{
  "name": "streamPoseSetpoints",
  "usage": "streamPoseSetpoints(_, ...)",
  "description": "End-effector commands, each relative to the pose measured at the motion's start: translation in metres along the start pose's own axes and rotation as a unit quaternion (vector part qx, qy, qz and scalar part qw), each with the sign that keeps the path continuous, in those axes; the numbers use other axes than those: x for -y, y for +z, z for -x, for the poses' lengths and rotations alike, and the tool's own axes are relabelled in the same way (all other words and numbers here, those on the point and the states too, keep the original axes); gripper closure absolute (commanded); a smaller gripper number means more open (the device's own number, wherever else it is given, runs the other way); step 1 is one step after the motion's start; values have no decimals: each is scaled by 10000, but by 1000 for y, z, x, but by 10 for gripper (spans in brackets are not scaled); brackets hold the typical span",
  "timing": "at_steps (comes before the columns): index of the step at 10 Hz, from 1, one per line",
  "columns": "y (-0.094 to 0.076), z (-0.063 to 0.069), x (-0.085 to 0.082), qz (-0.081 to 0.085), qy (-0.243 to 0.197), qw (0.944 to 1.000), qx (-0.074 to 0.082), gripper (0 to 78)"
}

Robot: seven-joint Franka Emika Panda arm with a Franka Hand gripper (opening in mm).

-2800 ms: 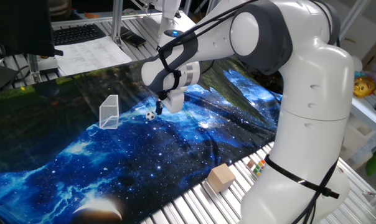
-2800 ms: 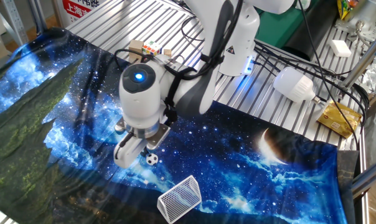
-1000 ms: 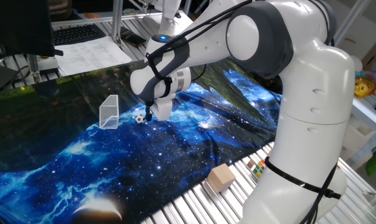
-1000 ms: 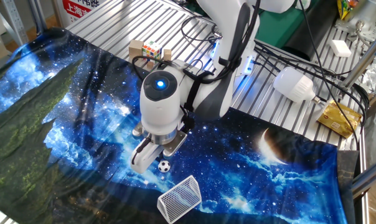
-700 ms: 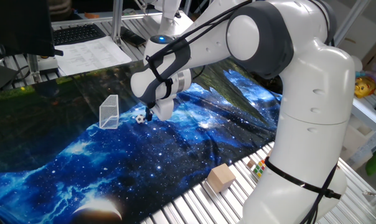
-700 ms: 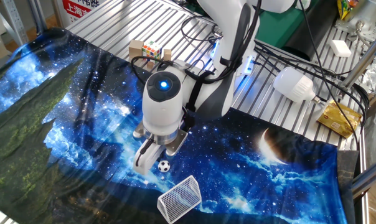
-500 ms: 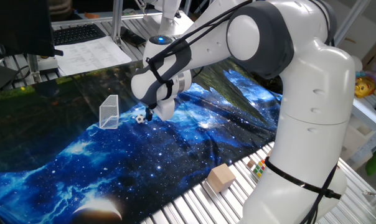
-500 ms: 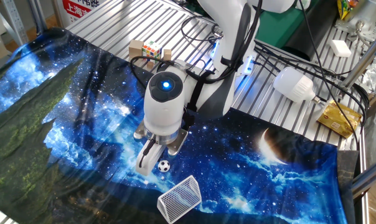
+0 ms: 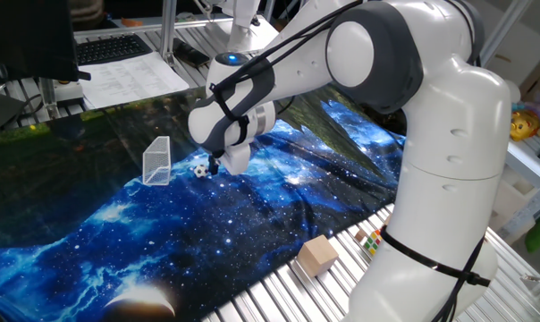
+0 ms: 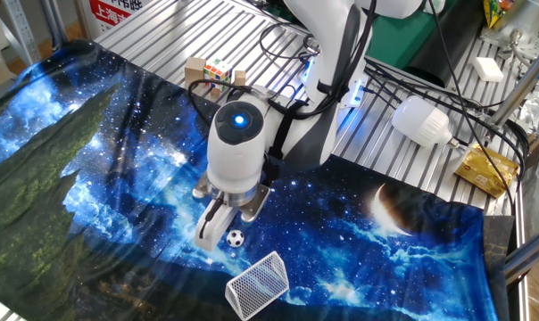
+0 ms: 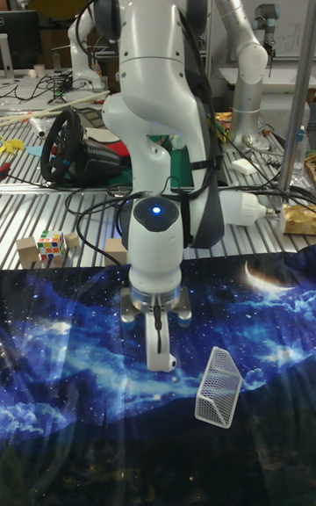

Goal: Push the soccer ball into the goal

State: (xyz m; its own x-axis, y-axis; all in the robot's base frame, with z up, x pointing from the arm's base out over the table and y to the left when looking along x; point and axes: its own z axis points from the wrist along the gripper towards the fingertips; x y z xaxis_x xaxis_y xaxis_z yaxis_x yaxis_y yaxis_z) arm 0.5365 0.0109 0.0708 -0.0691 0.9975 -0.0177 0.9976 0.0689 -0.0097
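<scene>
The soccer ball (image 9: 199, 168) (image 10: 236, 238) is a tiny white ball with black patches lying on the blue galaxy cloth. My gripper (image 9: 218, 165) (image 10: 207, 235) (image 11: 159, 355) points down at the cloth with its fingers pressed together and nothing between them. Its tips sit right beside the ball, on the side away from the goal. The goal (image 9: 156, 161) (image 10: 258, 284) (image 11: 219, 387) is a small clear mesh box standing on the cloth, a short gap beyond the ball.
A tan wooden block (image 9: 317, 254) (image 10: 194, 69) and a multicoloured puzzle cube (image 10: 218, 69) (image 11: 51, 247) rest on the metal slats off the cloth. My large white arm base (image 9: 440, 179) stands at the table edge. A keyboard and papers (image 9: 131, 76) lie behind the cloth.
Since the oldest frames my gripper and the ball have moved toward the goal. Over the last second the ball stays put and the gripper barely shifts.
</scene>
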Motion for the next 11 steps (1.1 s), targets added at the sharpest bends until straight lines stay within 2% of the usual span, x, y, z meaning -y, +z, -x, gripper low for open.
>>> streamPoseSetpoints(1,3,-10,4,17,434,9990,-64,776)
streamPoseSetpoints(3,5,-10,4,69,829,9963,-199,776)
streamPoseSetpoints(4,4,-10,4,84,864,9960,-215,776)
streamPoseSetpoints(7,4,-11,2,244,1074,9937,-210,776)
streamPoseSetpoints(9,2,-16,0,290,1150,9928,-192,776)
streamPoseSetpoints(11,-4,-27,-6,365,1231,9916,-137,776)
